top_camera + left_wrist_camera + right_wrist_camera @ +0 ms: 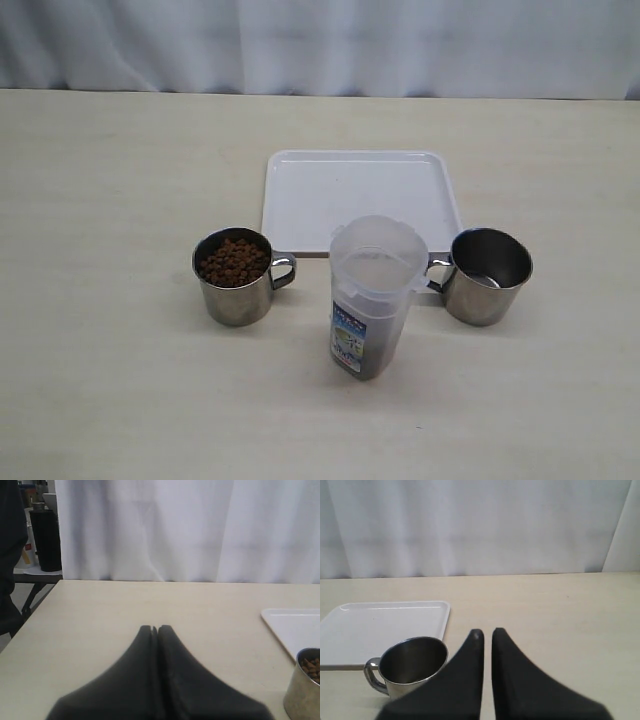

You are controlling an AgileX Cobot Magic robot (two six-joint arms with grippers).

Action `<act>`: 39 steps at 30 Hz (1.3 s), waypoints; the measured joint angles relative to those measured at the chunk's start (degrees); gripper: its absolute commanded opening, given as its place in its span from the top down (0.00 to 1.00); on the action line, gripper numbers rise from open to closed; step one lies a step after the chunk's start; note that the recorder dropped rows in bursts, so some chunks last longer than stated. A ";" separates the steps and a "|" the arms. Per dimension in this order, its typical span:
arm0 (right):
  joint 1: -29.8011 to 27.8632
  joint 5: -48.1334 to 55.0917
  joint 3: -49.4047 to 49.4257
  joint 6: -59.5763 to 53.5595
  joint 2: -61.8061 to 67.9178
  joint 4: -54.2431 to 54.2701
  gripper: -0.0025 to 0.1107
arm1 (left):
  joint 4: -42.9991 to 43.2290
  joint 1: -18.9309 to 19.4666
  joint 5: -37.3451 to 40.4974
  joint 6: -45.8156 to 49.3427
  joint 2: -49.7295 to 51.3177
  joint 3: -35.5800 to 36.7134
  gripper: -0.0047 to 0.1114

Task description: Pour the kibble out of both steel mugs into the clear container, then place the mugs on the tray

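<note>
So, both pincers are clamped closed and neither one has hold of anything. The left pincer (154, 628) has its tips pressed flat together over the bench (100, 400). The right pincer (487, 631) shows just a hairline slit between its tips.

The left mug (233, 278) is loaded with kibble (232, 261). It stands upright on the bench near the tray (360, 198), by its near left corner in the exterior view, with its handle pointing toward the clear container (372, 297). From the left wrist camera the mug is ahead of the left pincer and off to one side, well apart from it.

The right mug (486, 275) stands upright on the other side of the container, handle turned toward it and very close, with bare steel showing inside. In the right wrist view it sits just beside the right pincer. One finger overlaps the mug's rim in the shot, but they don't touch.

The container stands upright between the two mugs, well in front of the tray's near edge, blue label facing the exterior camera. The tray lies flat behind all three.
</note>
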 measured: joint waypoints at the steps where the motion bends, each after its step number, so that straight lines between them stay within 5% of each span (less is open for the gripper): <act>1: 0.00 0.67 0.00 -0.12 0.00 0.09 0.94 | 0.00 0.00 0.00 0.00 0.00 0.00 0.96; 39: 4.85 1.47 0.00 0.23 0.00 0.46 0.94 | 0.00 0.00 0.00 0.00 0.00 0.00 0.96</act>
